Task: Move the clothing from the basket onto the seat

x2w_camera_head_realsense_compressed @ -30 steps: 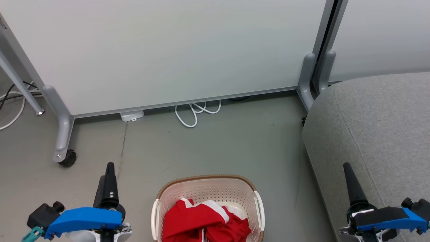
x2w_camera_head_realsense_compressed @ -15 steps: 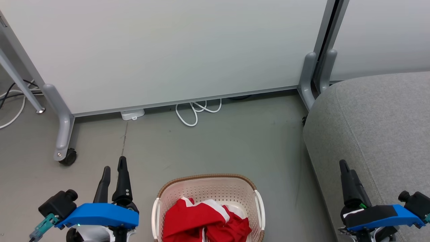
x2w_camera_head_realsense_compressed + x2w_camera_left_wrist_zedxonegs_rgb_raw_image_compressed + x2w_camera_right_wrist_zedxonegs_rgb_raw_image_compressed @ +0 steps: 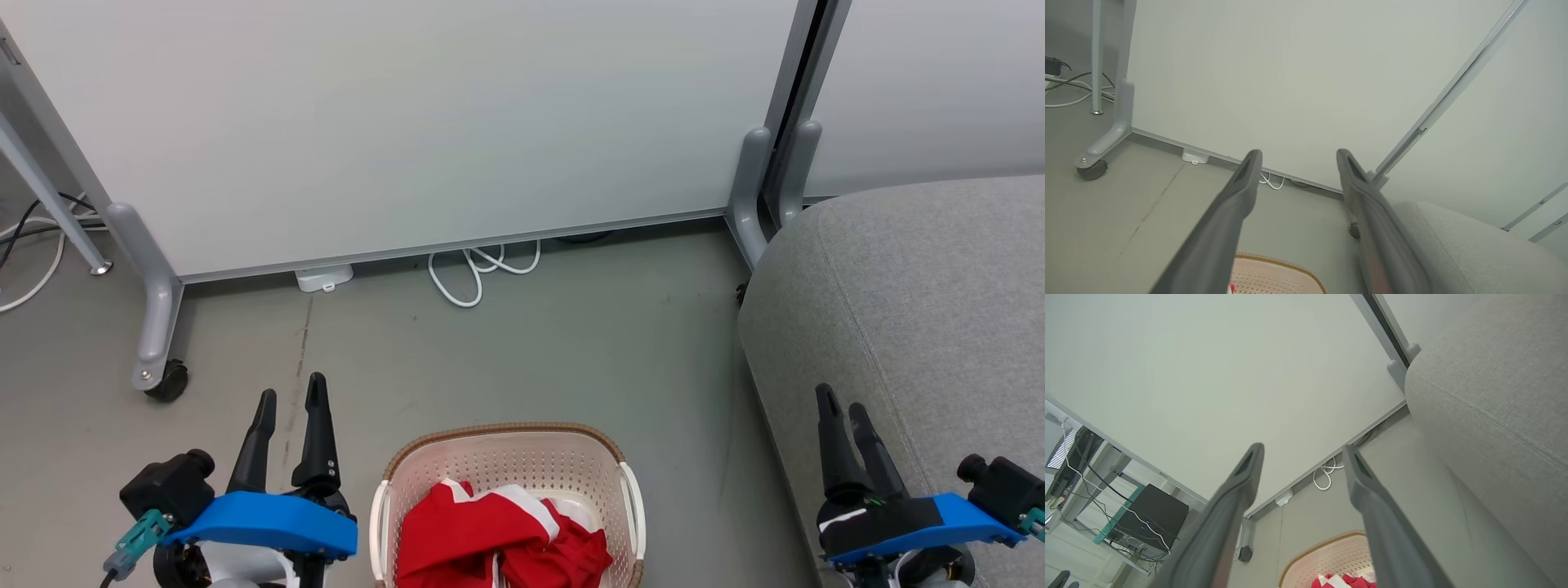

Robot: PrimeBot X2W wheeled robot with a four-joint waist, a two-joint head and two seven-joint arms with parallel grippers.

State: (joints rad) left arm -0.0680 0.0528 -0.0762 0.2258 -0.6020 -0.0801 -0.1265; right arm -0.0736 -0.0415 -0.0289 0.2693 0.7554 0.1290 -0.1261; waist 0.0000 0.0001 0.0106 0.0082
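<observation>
Red clothing (image 3: 498, 539) with white trim lies bunched in the cream basket (image 3: 506, 445), which stands on the floor at the bottom middle of the head view. The grey seat (image 3: 914, 294) fills the right side. My left gripper (image 3: 291, 394) stands open to the left of the basket, nothing between its fingers. My right gripper (image 3: 842, 399) is open over the seat's front edge, to the right of the basket. The left wrist view looks past the left gripper (image 3: 1295, 153) at the basket rim (image 3: 1282, 263) and the seat (image 3: 1474, 253). The right wrist view has the open right gripper (image 3: 1301, 448), the clothing (image 3: 1343, 581) and the seat (image 3: 1494, 396).
A white partition panel (image 3: 408, 122) on grey wheeled feet (image 3: 155, 327) stands behind the basket. A second partition foot (image 3: 747, 196) stands beside the seat. White cable (image 3: 473, 273) loops on the grey floor under the panel. More cables (image 3: 33, 237) lie at far left.
Both grippers have turned about their long axes, so two separate fingers show on each where one showed before. The left gripper has shifted right, towards the basket. The clothing has not moved.
</observation>
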